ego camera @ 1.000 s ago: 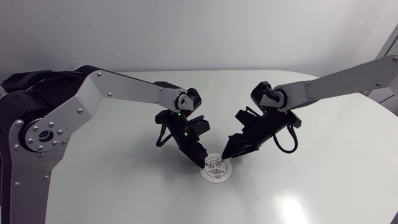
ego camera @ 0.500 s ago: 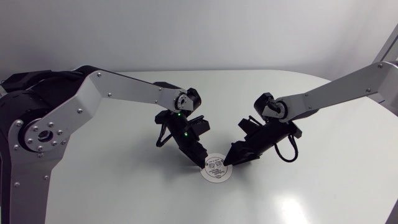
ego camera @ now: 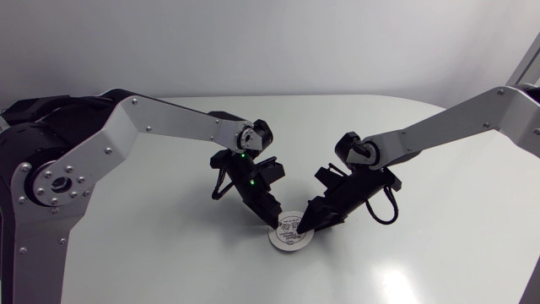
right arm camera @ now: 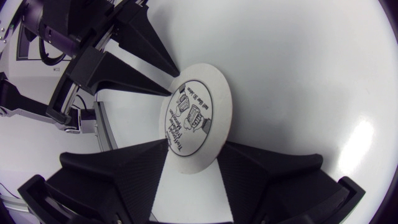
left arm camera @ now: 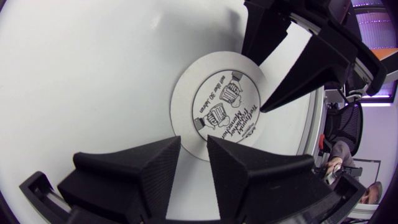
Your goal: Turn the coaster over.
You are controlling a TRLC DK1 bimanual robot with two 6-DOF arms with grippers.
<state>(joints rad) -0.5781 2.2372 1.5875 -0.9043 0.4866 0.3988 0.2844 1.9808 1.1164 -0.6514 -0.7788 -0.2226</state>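
The right claw [ego camera: 305, 224] has come down and in toward the coaster [ego camera: 288, 239] since a second ago, and the coaster has slid a little nearer the table's front; the left arm [ego camera: 160, 127] has kept its place.

Nearest the front, the round white coaster is lying printed side up on the white table [ego camera: 439, 245], caught between the two claws. The left claw [ego camera: 275, 219] is pressing in at one side of its rim and the right claw at the other, so each is standing in the other's path across the disc.

In the left wrist view, the left claw is sitting released, its fingers [left arm camera: 143, 165] showing only a narrow gap, with the coaster's near rim lying right at their tips and gripped by neither.

In the right wrist view, the right claw is also standing released, its fingers [right arm camera: 118, 171] about half open. A slice of the coaster is reaching in between them, and both tips are sitting right at the rim. Whether they are pressing on it is not clear.

Farther back, a black cable [ego camera: 393, 205] is looping out beside the right claw, and a green light [ego camera: 245, 154] is glowing on the left arm's wrist. Behind these, the right arm [ego camera: 447, 118] is slanting down from the table's far right, and the left arm is stretching in from the left.
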